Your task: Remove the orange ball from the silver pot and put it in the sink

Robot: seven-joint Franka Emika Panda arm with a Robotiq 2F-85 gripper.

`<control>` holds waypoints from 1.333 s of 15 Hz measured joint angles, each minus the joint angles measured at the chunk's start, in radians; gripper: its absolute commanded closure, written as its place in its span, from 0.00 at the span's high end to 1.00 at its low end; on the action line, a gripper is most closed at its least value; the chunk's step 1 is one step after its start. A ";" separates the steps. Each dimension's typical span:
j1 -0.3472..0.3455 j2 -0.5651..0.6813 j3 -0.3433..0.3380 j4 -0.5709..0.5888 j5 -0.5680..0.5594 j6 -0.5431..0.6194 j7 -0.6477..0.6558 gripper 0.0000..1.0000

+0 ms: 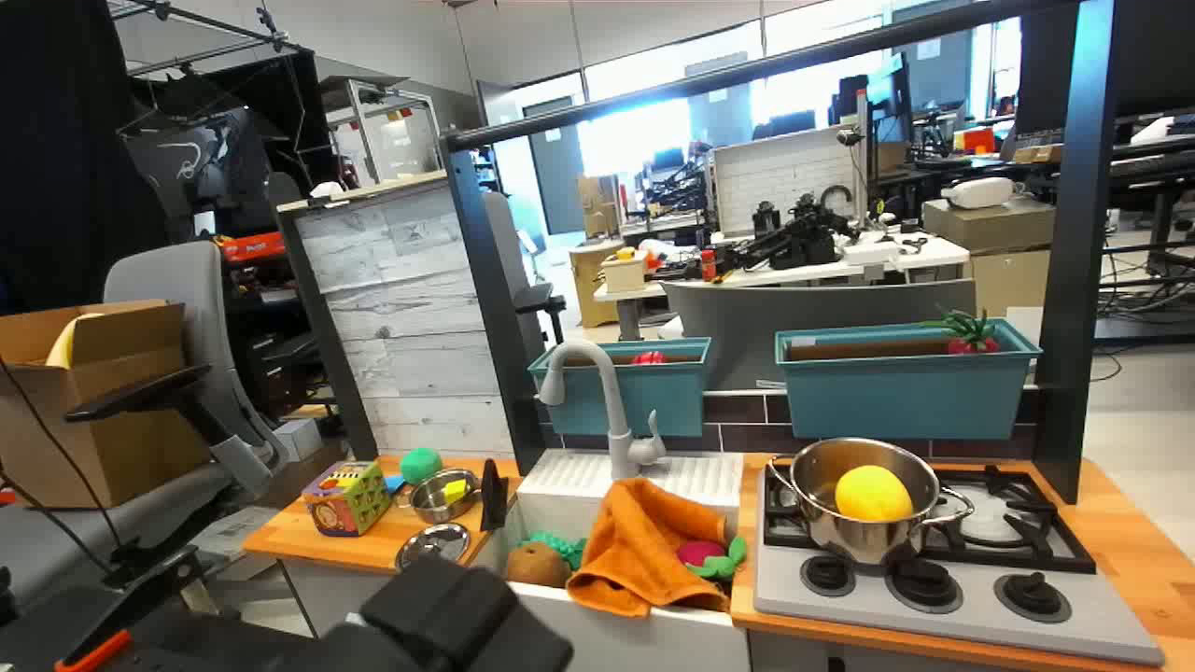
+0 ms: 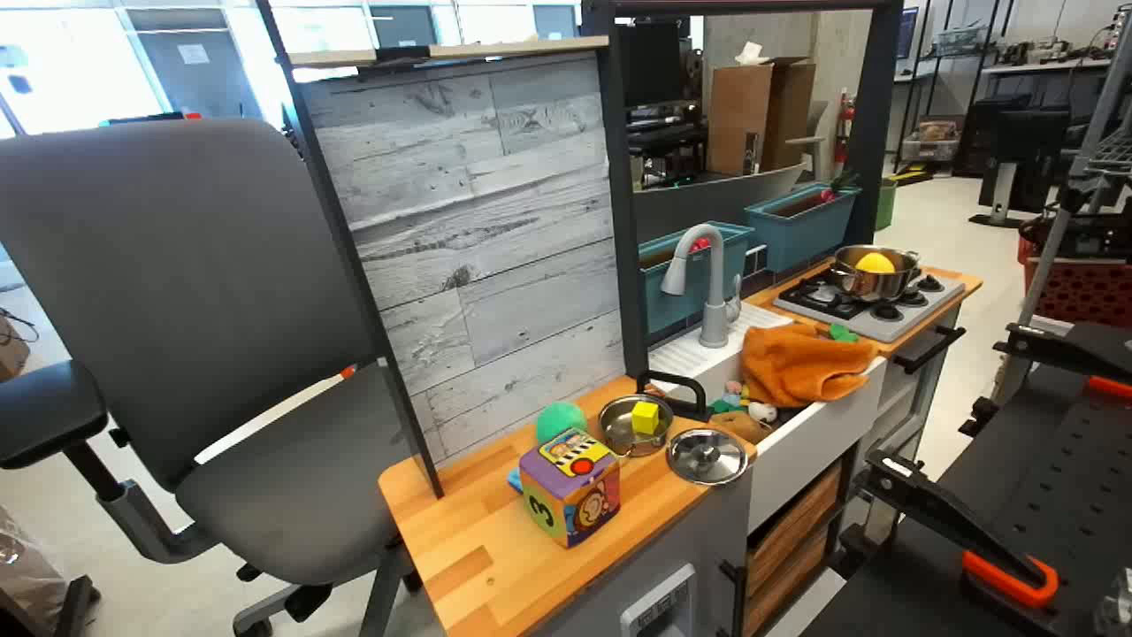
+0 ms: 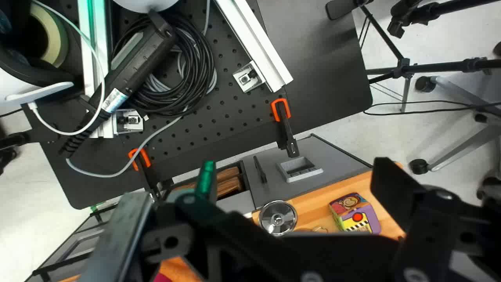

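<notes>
Points downward with gripper (image 3: 293, 172) spread wide, probably well above the bench (image 2: 464, 535) (hard to judge). Note a rounded, bright yellow ball (image 1: 873, 495) inside the silver pot (image 1: 848, 539) on the stove (image 1: 978, 607).

Over on the wooden counter (image 2: 478, 535), a colourful activity cube (image 2: 570, 487), a green ball (image 2: 560, 418) right near it, and a round lid (image 2: 707, 456) by the edge! An orange towel (image 1: 644, 551) slumps in folds; further back, two teal planters (image 1: 901, 397). Wrist view: black cable (image 3: 200, 74) coiled on a perforated tabletop (image 3: 235, 119).
</notes>
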 measured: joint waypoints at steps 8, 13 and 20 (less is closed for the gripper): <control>-0.002 0.000 0.000 0.000 0.000 0.003 0.000 1.00; -0.077 0.070 -0.022 -0.012 0.000 0.215 0.001 1.00; -0.211 0.451 -0.248 0.102 0.073 0.544 -0.018 1.00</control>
